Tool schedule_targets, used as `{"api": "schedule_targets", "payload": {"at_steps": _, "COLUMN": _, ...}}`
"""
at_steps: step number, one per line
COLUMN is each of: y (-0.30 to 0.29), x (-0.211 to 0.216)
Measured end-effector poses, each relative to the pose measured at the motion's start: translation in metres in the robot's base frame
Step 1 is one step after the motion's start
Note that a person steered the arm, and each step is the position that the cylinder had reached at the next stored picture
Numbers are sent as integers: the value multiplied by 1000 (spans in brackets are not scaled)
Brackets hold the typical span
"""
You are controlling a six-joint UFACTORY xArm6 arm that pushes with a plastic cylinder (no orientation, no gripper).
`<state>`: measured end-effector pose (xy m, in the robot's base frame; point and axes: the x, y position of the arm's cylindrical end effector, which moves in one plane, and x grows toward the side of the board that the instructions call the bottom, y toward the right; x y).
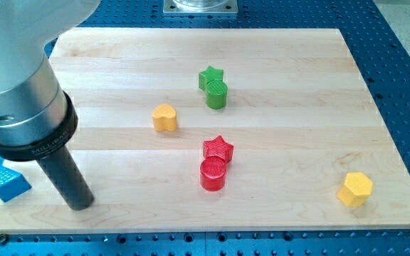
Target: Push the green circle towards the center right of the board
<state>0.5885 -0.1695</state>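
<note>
Green circle (217, 94) sits a little above the middle of the wooden board (290, 78), roughly at mid-width, touching the green star (210, 76) that stands just behind it toward the view's top. Looks like a short upright cylinder with a ribbed top face, bright green, undamaged and flat on the wood. Not yet pushed, by the look of things: well apart from the centre right of the board, with bare wood between it and that edge. Nearly everything left to do, then. My tip (81, 205) rests far off near the view's bottom left corner of the board, touching no block and well apart from the green circle. No jaws on this rod, so nothing to spread or pinch; simply a dark straight end, carrying nothing. Probably needs bringing round to the circle's left side before a shove toward the view's right, taking care not to drag the star along. Elsewhere: yellow heart (165, 118) left of and below the circle, red star (218, 148) touching red circle (213, 174) lower down at mid-width, yellow hexagon (354, 188) near the bottom right corner, blue block (10, 183) on the board at the view's left.
</note>
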Motion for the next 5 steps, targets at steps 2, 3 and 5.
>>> {"api": "schedule_targets", "payload": {"at_steps": 2, "y": 26, "x": -95}}
{"api": "schedule_targets", "payload": {"at_steps": 3, "y": 66, "x": -170}}
{"api": "schedule_targets", "payload": {"at_steps": 5, "y": 247, "x": -198}}
